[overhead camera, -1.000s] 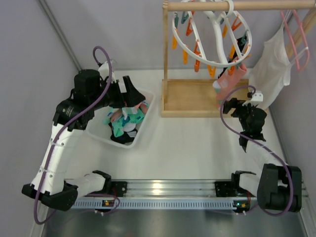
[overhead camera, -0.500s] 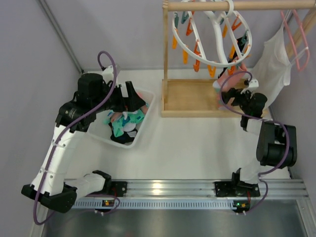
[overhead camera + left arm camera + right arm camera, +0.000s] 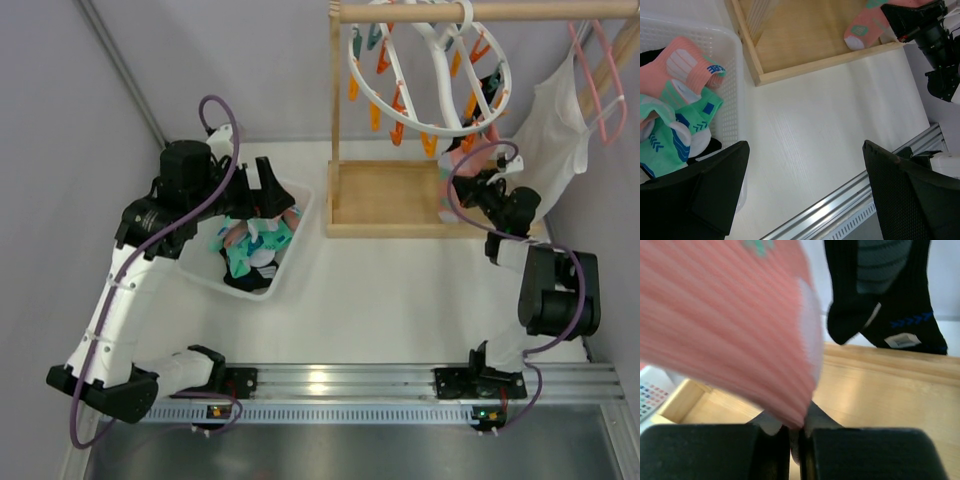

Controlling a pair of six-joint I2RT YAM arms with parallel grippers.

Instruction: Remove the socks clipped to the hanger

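The white ring hanger [image 3: 430, 70] hangs from a wooden rod, orange and teal clips dangling round it. A pink sock [image 3: 462, 160] is clipped at its right side, with a black sock [image 3: 490, 90] just above. My right gripper [image 3: 472, 186] is at the pink sock's lower end. In the right wrist view the right gripper [image 3: 795, 432] is shut on the lower edge of the pink sock [image 3: 725, 325], and the black sock [image 3: 880, 290] with blue marks hangs behind. My left gripper [image 3: 268, 195] hovers open and empty over the basket; its fingers [image 3: 705, 190] stand wide apart.
A white basket [image 3: 200, 270] at the left holds several pink, teal and black socks [image 3: 685, 100]. The rack's wooden base tray [image 3: 385, 195] lies under the hanger. A white garment [image 3: 555, 140] on a pink wire hanger [image 3: 590, 80] hangs at the far right.
My right arm moved towards the hanger and its gripper, open before, has shut on the pink sock's lower edge. The left arm shifted only slightly.
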